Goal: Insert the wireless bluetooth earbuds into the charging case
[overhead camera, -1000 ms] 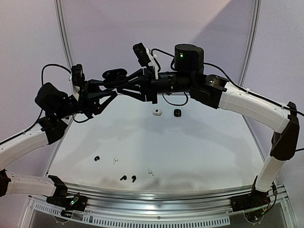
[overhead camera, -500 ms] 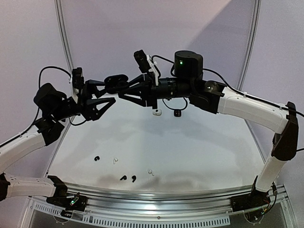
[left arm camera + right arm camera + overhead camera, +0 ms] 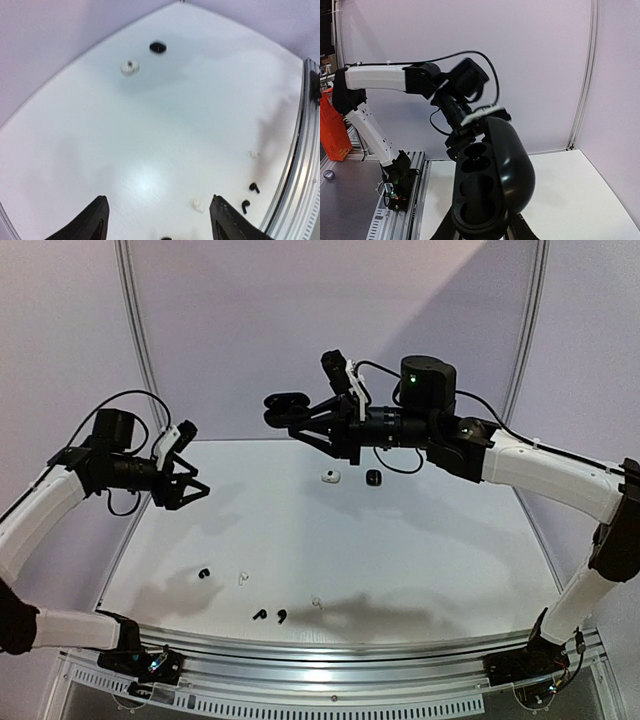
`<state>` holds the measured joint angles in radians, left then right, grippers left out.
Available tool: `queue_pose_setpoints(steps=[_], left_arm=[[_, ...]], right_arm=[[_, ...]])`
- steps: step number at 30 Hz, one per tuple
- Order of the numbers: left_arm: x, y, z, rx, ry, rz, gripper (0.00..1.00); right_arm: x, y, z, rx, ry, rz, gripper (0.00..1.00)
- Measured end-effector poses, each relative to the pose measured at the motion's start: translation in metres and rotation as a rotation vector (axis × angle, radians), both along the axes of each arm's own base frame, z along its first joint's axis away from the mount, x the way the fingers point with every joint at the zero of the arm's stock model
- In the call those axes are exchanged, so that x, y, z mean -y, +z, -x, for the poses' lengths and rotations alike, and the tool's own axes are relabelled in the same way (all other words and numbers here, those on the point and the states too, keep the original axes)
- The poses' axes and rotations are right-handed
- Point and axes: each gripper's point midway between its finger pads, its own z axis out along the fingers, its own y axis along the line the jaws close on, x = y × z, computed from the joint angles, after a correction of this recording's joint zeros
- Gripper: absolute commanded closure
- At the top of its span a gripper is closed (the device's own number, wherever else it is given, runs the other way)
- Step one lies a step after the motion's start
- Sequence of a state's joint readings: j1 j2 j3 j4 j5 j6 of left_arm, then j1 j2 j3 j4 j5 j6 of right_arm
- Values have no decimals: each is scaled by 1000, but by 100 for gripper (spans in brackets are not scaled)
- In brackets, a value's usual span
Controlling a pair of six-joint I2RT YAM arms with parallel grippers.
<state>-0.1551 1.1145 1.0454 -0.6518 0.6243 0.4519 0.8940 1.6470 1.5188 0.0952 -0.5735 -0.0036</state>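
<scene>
R pincer (image 3: 312, 422) grips the black charging case (image 3: 285, 405), lid open, aloft over mid-surface (image 3: 420, 540); L pincer (image 3: 192, 495) is wide open & empty, w/ loose earbuds (image 3: 204, 573) lying below it toward near edge, so L arm is nearer.

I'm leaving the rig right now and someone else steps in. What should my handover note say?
Left end effector: open, empty, above the table's left side.
Right end effector: shut on the open black charging case, held up in the air.
On the table, near the front edge: three black earbuds and two white earbuds, all loose.
Done: case is up and open; whether any bud sits inside cannot be told.
Left: seat the loose earbuds in the case.
</scene>
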Motion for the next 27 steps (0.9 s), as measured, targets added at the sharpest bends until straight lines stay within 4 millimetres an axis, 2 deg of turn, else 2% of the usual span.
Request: queue_pose_setpoints(steps=[1,5,6,8,11,17,21,27], left_arm=[[-8,-21,-2,-81,22,-39,15],[-36,-104,1,-407,98,-173,20],[-41,-120,4,-466,113,-204,21],[-50,-141,10,-526,138,-257,27],[-65,-162,15,-570,179,-337,39],[-78,-206,19,-678,200,-434,41],[-81,-213,23,-688,203,-449,49],[-81,-227,23,-700,196,-467,51]], right_arm=[[0,-1,0,3,0,1,100],[3,-16,2,5,-3,22,100],[3,-18,2,3,-4,25,100],[5,-23,2,2,-11,32,100],[9,-28,4,-4,-16,40,100],[12,-19,6,15,-18,14,100],[13,-15,7,22,-21,7,100],[14,-13,7,25,-21,3,100]])
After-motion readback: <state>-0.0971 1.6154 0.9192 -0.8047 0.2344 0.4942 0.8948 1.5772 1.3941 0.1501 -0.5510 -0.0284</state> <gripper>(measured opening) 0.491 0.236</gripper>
